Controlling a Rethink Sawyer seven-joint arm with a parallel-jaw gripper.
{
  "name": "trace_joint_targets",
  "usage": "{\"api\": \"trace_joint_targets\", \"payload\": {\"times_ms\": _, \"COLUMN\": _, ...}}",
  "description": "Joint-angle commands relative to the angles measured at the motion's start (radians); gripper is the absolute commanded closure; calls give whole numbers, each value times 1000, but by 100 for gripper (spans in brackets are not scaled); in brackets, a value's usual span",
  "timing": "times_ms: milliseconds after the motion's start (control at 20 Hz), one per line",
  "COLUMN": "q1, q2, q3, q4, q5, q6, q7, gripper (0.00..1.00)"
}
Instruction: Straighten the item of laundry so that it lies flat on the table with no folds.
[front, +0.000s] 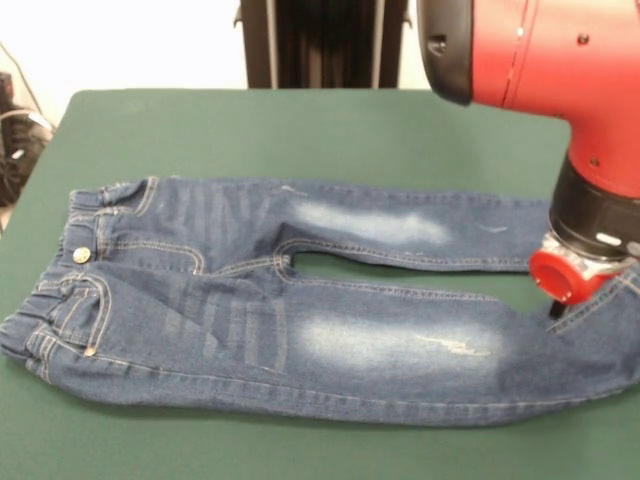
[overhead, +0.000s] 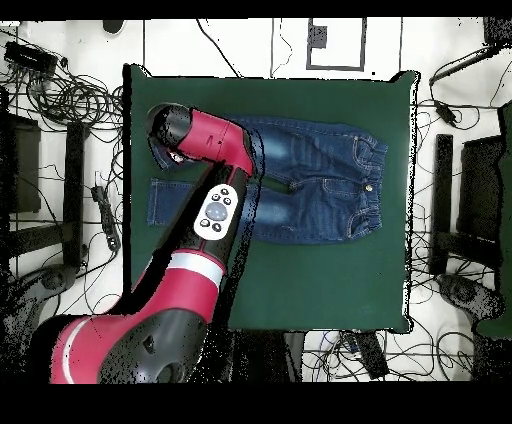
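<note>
Jeans (front: 300, 300) are lying spread out on the green table (front: 300, 130), and we are looking at them from the front. They are small and blue, with pale patches on both thighs and tan stitching. Both legs are lying side by side and mostly flat, with a thin strip of green showing between them just below the crotch. The waistband is looking a bit bunched and wavy at the end far from the cuffs, and two metal buttons (front: 81, 254) are shining there. From above, we are seeing the jeans (overhead: 310, 180) sitting in the half of the table (overhead: 330, 290) farthest from the robot's base.

Our gripper (front: 557, 310) is hanging right over the cuff end of the jeans, down close to the cloth between the two legs. Its red collar and the big red arm (overhead: 215, 180) are hiding most of it, so we cannot tell if its fingers are apart or together.
</note>
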Motion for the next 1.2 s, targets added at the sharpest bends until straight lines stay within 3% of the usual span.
{"api": "trace_joint_targets", "payload": {"times_ms": 50, "q1": 16, "q2": 64, "q3": 161, "q4": 32, "q5": -36, "q6": -3, "q7": -49, "gripper": 100}}
{"api": "trace_joint_targets", "payload": {"times_ms": 650, "q1": 10, "q2": 97, "q3": 190, "q4": -31, "q5": -52, "q6": -30, "q7": 34, "gripper": 100}}
{"api": "trace_joint_targets", "payload": {"times_ms": 1200, "q1": -12, "q2": 20, "q3": 210, "q4": 42, "q5": -58, "q6": 3, "q7": -14, "gripper": 100}}
